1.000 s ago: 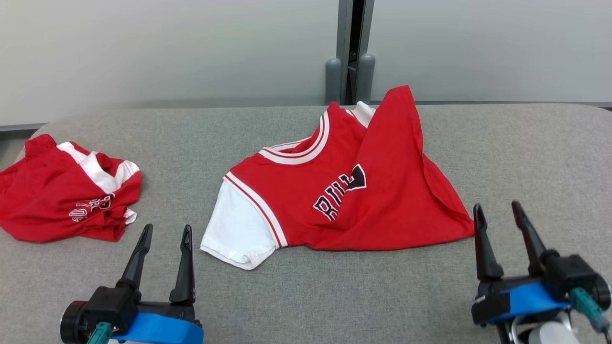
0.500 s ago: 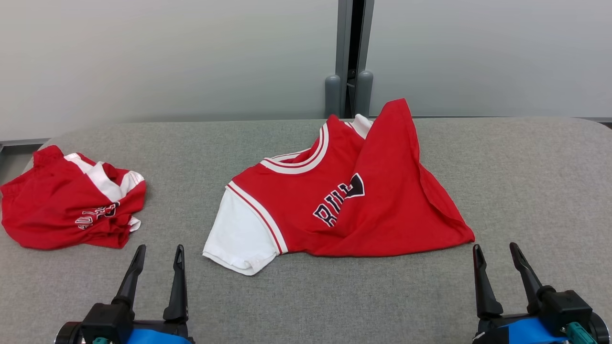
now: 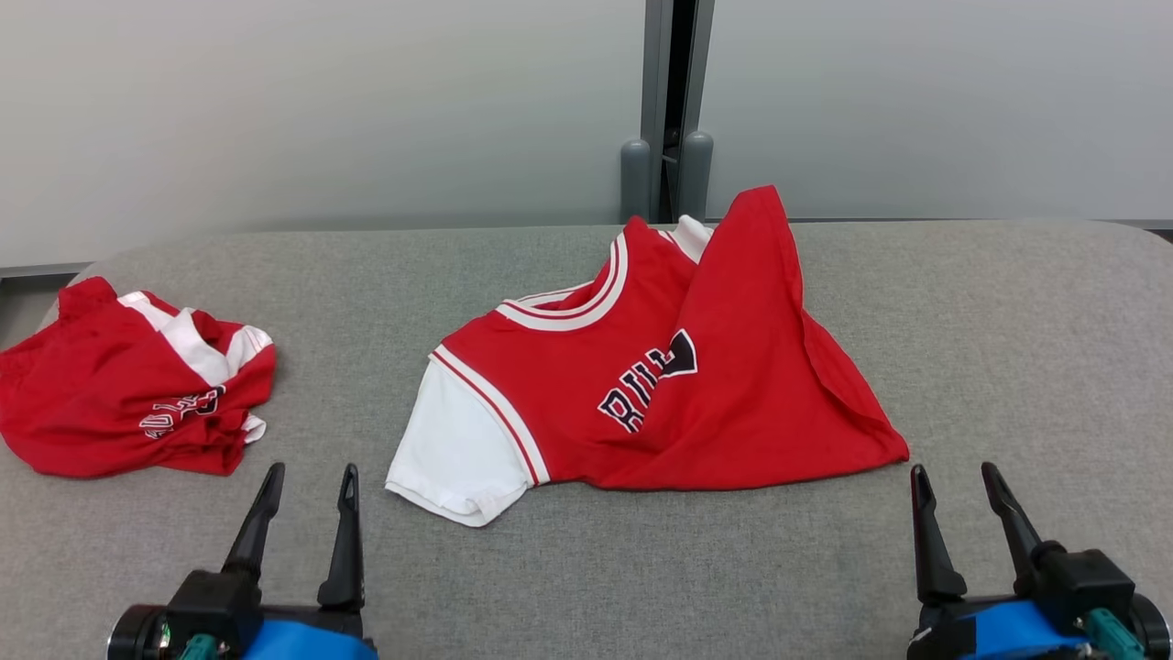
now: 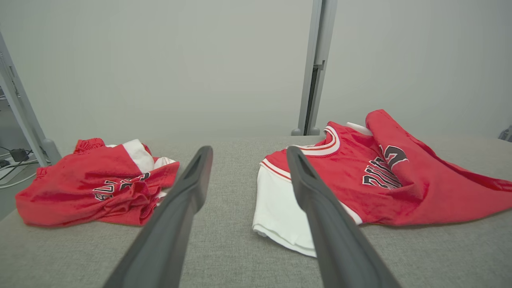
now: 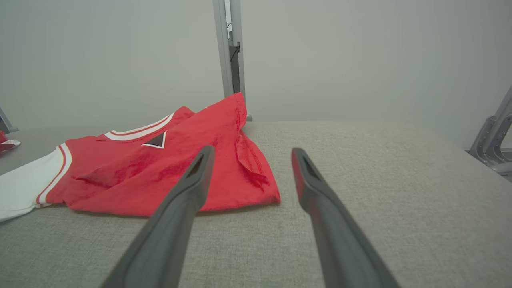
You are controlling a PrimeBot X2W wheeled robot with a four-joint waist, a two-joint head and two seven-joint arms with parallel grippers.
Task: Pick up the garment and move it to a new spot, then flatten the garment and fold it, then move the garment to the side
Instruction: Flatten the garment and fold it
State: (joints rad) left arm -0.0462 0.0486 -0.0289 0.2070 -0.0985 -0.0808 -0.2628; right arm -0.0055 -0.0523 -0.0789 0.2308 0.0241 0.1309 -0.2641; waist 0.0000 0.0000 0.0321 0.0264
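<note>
While both hands are held out at the near side of the grey cloth-covered table, we see the red jersey lying in the middle of it, toward 12 o'clock from us. Its lower part is folded up across the chest, so the dark, white-edged lettering is cut short. We read "BUL" and the start of one more letter, with a dark pointed shape just above. A white sleeve sticks out at the jersey's 8 o'clock, and red and white stripes trim the collar.

Our left hand sits at 7 o'clock, its fingers spread with nothing between them, near the white sleeve but apart from it. Our right hand sits at 5 o'clock, likewise spread and empty, its tips near the jersey's 4 o'clock corner without touching it.

At 9 o'clock, well apart from the jersey, a second red garment lies crumpled. Its lettering is creased, so we cannot read it. Beyond the table at 12 o'clock a grey post stands between pale wall panels.
</note>
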